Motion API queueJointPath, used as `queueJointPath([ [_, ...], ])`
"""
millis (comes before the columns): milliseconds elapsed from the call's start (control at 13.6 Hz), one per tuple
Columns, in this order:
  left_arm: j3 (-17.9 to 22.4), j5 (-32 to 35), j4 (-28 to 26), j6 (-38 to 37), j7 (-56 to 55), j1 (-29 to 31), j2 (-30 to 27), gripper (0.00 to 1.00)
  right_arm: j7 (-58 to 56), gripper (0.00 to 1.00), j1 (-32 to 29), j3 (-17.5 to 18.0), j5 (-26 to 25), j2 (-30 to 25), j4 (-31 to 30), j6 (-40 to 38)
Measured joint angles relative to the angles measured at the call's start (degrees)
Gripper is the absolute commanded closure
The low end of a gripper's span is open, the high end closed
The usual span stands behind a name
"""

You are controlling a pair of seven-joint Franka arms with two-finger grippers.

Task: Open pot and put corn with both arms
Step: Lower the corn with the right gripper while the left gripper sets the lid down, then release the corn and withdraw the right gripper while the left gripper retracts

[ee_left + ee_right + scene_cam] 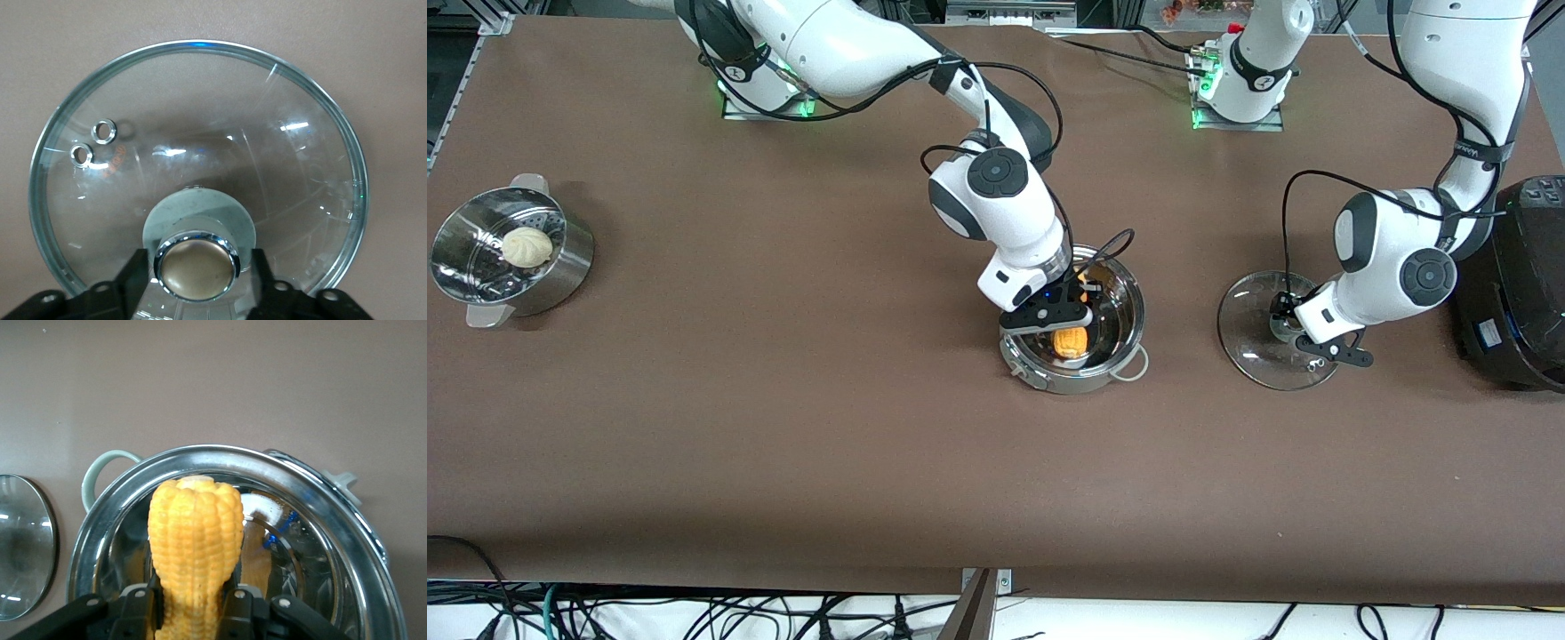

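The steel pot (1129, 302) stands open near the table's middle. My right gripper (1069, 331) is shut on the yellow corn (1071, 341) and holds it above the pot. In the right wrist view the corn (195, 540) sticks out from between the fingers over the pot's bowl (347, 533). The glass lid (1249, 329) lies on the table beside the pot, toward the left arm's end. My left gripper (1303, 342) is low over it. In the left wrist view its fingers (137, 273) stand open either side of the tan knob (198, 268), with small gaps.
A steel steamer pot (560, 267) with a white bun (527, 246) stands at the right arm's end. A large black cooker (1516, 284) stands at the left arm's end, close to the left arm. The lid also shows in the right wrist view (23, 547).
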Motion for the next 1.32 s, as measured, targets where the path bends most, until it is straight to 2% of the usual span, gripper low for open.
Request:
queueJointPath([
  [220, 0.1, 0.0, -1.1, -2.2, 0.0, 0.0, -6.1, 0.0, 0.0, 0.85, 0.0, 0.0, 0.0, 0.5, 0.0, 0.0],
  [514, 0.6, 0.0, -1.3, -6.8, 0.0, 1.8, -19.3, 0.0, 0.0, 0.78, 0.2, 0.0, -0.1, 2.0, 0.0, 0.7],
  [587, 0.7, 0.0, -1.2, -9.7, 0.0, 2.2, -23.0, 0.0, 0.0, 0.63, 0.3, 0.0, -0.2, 2.4, 0.0, 0.9],
  [661, 0.8, 0.0, -1.0, -12.9, 0.0, 2.3, -26.4, 0.0, 0.0, 0.01, 0.5, 0.0, -0.2, 2.8, 0.0, 1.1],
  [808, 0.8, 0.0, 2.3, -22.4, 0.0, 2.3, -31.4, 0.0, 0.0, 0.0, 0.7, 0.0, -0.5, 3.1, 0.0, 1.3],
  [1028, 0.8, 0.5, 13.4, -36.6, 0.0, 2.4, -33.2, 0.0, 0.5, 0.0, 1.1, 0.0, -0.8, 3.0, 0.4, 1.3],
  [1175, 0.4, 0.6, 18.4, -41.7, 0.0, 2.4, -33.2, 0.0, 0.7, 0.0, 1.3, 0.0, -0.8, 3.0, 0.7, 1.3],
  [1322, -0.3, 1.6, 19.8, -43.0, -0.1, 2.4, -32.8, 0.0, 0.7, 0.0, 1.6, 0.0, -0.8, 3.0, 1.0, 1.1],
])
